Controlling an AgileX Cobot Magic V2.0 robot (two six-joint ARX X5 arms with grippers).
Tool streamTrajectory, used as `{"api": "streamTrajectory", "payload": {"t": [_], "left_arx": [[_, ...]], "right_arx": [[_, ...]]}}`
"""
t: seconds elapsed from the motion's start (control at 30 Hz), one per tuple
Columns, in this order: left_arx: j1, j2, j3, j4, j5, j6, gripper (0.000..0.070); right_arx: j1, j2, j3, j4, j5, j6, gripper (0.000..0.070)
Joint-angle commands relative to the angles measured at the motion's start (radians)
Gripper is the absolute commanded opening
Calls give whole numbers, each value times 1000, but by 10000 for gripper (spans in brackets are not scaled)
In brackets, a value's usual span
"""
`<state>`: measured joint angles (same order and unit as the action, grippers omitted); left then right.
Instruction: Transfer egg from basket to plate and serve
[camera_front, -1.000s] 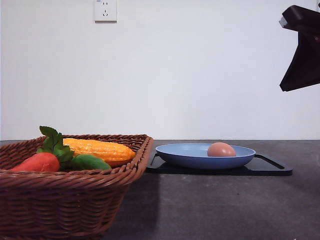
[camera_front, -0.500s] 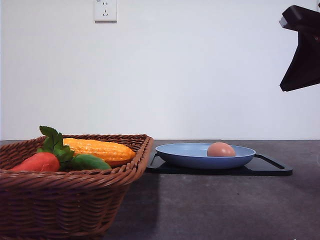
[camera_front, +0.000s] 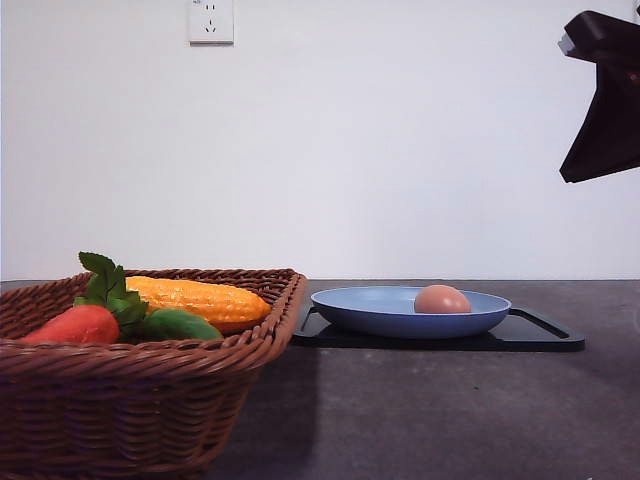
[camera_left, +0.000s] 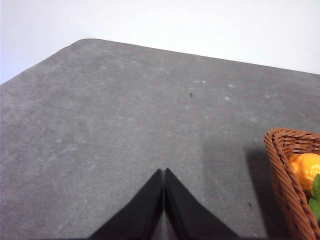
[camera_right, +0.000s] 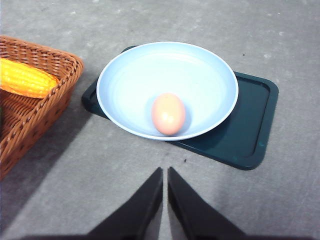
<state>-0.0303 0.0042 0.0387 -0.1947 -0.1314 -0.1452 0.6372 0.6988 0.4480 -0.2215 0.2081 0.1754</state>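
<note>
The egg (camera_right: 168, 113) lies inside the light blue plate (camera_right: 130, 75), toward the rim nearer the right arm, and the plate sits on a flat black tray (camera_right: 250, 130) whose far corner juts out past the plate's edge. The wicker basket (camera_front: 130, 400) stands just beside the tray on the robot's left; its rim comes close to the tray's edge, though from the front view it is hard to tell whether they touch. In the basket rest a yellow corn cob (camera_front: 200, 298), a red vegetable (camera_front: 78, 324) with green leaves (camera_front: 110, 290), and a green piece (camera_front: 180, 325). The grey bench (camera_left: 125, 125) is open on the near side of the tray and broadly to the left of the basket. The right gripper (camera_right: 165, 172) hovers above the bench short of the plate, jaws nearly together and holding nothing. The left gripper (camera_left: 164, 172) hangs over bare bench, its jaws pressed together, with the basket's corner off to one side.
</note>
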Motion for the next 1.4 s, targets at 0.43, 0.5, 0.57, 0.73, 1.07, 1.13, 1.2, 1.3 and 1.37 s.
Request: {"api": "streamTrajectory", "payload": {"t": [0.43, 0.5, 0.57, 0.73, 1.07, 1.13, 1.2, 1.3, 1.37], "left_arx": [[0, -1, -23, -14, 1, -2, 0], [0, -1, -23, -14, 0, -2, 0], [0, -1, -23, -15, 0, -2, 0], [0, -1, -23, -14, 0, -2, 0], [0, -1, -23, -14, 0, -2, 0], [0, -1, -23, -15, 0, -2, 0], [0, -1, -23, -14, 0, -2, 0], [0, -1, -23, -14, 0, -2, 0], [0, -1, -23, -15, 0, -2, 0]], "right_arx": [[-415, -394, -29, 15, -83, -248, 0], [-477, -433, -64, 35, -165, -248, 0], [-524, -470, -115, 76, -242, -247, 0], [-599, -563, -268, 190, -411, -237, 0], [-621, -695, -425, 177, -473, -161, 0], [-621, -695, -435, 164, -473, -154, 0], [-621, -695, -439, 122, -473, -153, 0], [-621, -695, -439, 61, -473, -150, 0], [-620, -695, -439, 60, -473, -135, 0]]}}
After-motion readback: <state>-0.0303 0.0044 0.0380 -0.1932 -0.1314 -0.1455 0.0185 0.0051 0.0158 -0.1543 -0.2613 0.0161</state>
